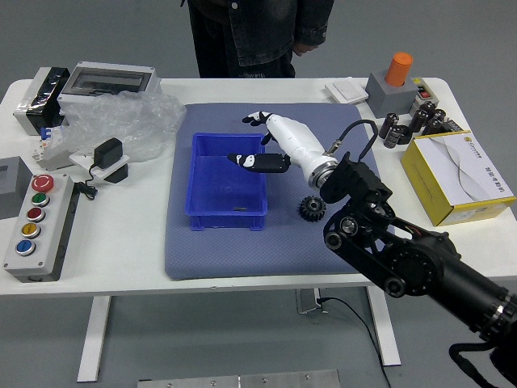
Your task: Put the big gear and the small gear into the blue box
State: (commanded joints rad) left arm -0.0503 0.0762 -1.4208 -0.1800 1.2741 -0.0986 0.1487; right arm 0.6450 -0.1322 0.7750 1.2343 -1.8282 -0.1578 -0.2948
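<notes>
My right hand is above the far right part of the blue box, fingers and thumb spread with nothing between them. A dark toothed gear lies on the blue-grey mat, right of the box and below my wrist. No second gear can be made out; a small pale spot shows at the box's near wall, too small to identify. My left hand is out of view.
On the left stand a button panel, a plastic bag and a black adapter. A yellow-edged box, black cylinders and an orange-topped block are on the right. A person stands beyond the table, hand at the side.
</notes>
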